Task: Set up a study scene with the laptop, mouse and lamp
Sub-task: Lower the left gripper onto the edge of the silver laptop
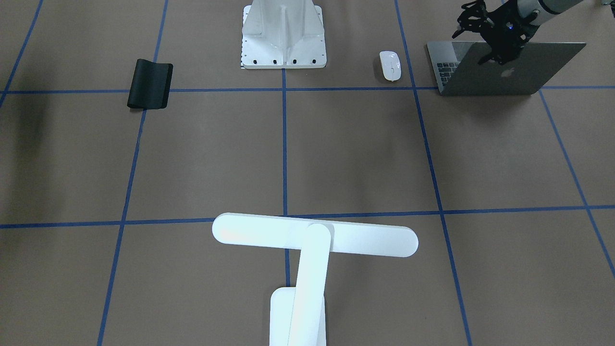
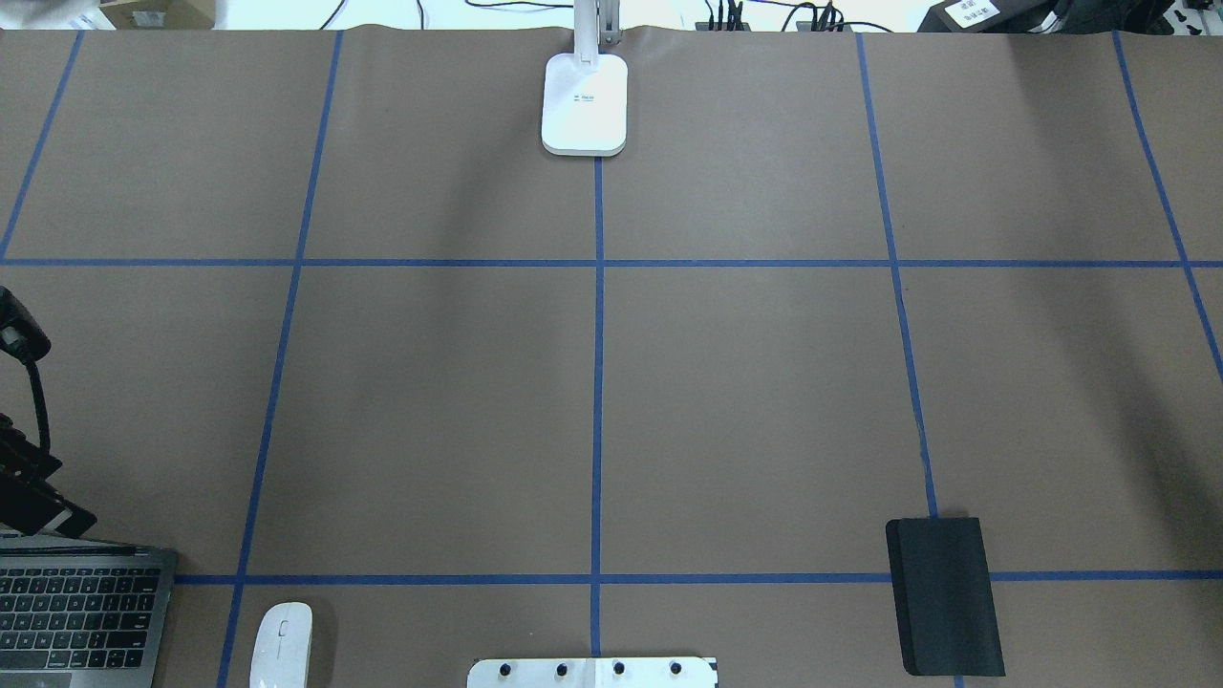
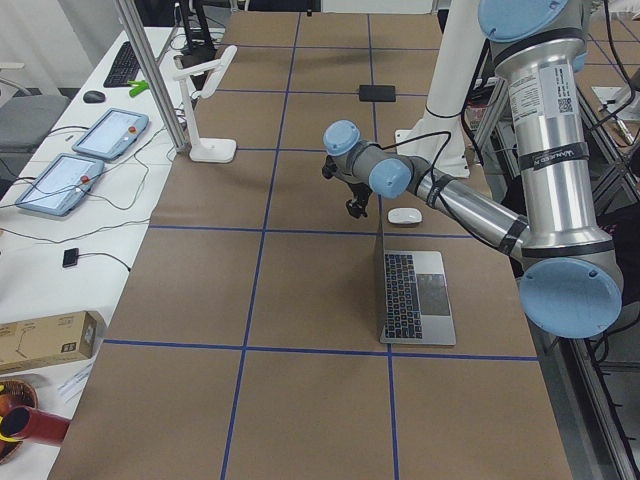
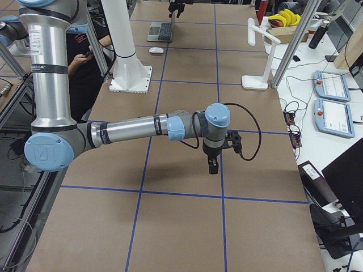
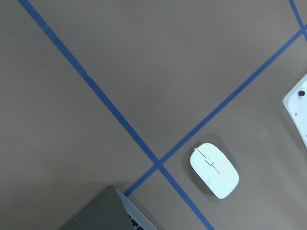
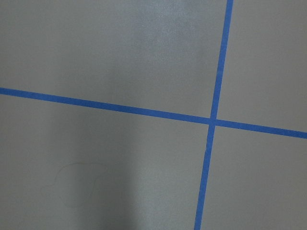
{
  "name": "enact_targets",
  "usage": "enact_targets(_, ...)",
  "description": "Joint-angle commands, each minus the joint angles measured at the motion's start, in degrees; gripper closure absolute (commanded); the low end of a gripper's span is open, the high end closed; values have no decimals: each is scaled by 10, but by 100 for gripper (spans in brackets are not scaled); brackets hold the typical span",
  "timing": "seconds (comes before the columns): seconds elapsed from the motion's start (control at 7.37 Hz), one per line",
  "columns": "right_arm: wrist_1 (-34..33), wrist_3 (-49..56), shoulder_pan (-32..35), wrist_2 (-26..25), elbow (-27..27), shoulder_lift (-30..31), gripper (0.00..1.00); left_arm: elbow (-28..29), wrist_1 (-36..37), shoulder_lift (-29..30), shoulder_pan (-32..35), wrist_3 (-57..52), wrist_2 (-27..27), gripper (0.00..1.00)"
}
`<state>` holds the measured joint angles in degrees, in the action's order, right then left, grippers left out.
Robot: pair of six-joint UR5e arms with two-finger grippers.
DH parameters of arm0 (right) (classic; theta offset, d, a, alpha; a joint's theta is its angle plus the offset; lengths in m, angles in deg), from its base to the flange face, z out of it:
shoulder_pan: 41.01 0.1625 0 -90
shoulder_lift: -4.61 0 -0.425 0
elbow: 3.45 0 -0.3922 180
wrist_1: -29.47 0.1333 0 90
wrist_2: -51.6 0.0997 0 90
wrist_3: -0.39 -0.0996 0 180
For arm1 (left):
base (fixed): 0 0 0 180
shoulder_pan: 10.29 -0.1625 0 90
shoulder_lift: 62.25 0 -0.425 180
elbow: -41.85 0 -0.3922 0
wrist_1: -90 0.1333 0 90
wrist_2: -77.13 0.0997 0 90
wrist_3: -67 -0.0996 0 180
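The slim space-grey metal laptop (image 1: 509, 72) stands open at the near left corner of the brown paper-covered counter (image 1: 360, 154). The left jaws are at its lid's top edge; they are wide open. The small white glossy mouse (image 1: 390, 65) lies just beside the laptop. The white T-shaped lamp (image 1: 314, 240) stands mid-counter at the far edge. The right jaws hover well apart, wide open.

laptop (image 2: 76, 612) cut off, lamp (image 1: 314, 240) base cropped
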<state>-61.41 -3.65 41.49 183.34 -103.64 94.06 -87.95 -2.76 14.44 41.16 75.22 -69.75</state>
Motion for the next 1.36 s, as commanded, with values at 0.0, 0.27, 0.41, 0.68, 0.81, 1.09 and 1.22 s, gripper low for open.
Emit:
enact_targets(0.0,0,-1,-1,0,0,-1,0,0,-30,-6,-4,-3,4,2)
enact_targets(0.27,0,0,-1,-1,0,-2,0,0,-54,-8,-32,-40,30,2)
enact_targets(0.41,0,0,-1,-1,1,-2,0,-1,-58,-23,-34,-48,30,2)
enact_targets(0.68,0,-1,-2,0,0,-2,0,-1,-58,-28,-35,-60,31,2)
enact_targets(0.81,1,-1,-2,0,0,-2,0,0,-57,-34,-35,-80,31,2)
enact_targets(1.09,1,-1,-2,0,0,-2,0,1,-57,-39,-47,-84,31,2)
enact_targets(1.22,1,-1,-2,0,0,-3,0,1,-57,-38,-49,-94,31,2)
